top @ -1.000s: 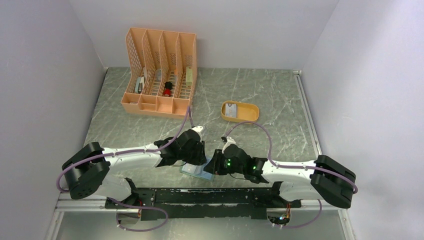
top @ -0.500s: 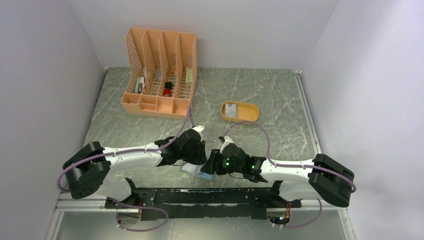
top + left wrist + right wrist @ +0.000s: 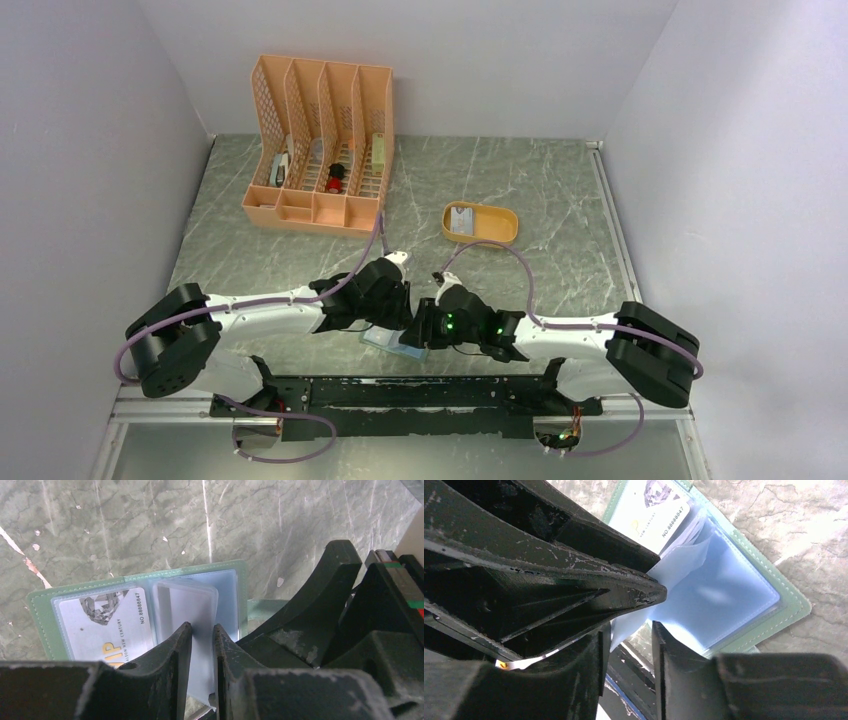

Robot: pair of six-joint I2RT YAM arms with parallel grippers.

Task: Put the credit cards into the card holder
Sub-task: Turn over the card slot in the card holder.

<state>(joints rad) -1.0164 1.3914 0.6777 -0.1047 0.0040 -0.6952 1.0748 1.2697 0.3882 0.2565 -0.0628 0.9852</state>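
One clear sleeve (image 3: 187, 605) of the open card holder (image 3: 42, 625) sits pinched in our left gripper (image 3: 200, 630). Our right gripper (image 3: 629, 635), just beside, straddles a sleeve edge, jaws apart.

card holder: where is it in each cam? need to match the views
Top external: card holder sits low centre, mostly hidden, only a pale sliver showing.
Left wrist: card holder lies open across the centre-left.
Right wrist: card holder lies open at upper right.
Shared landmark: the numbered card sleeved inside it shows in both wrist views but not in the top view.
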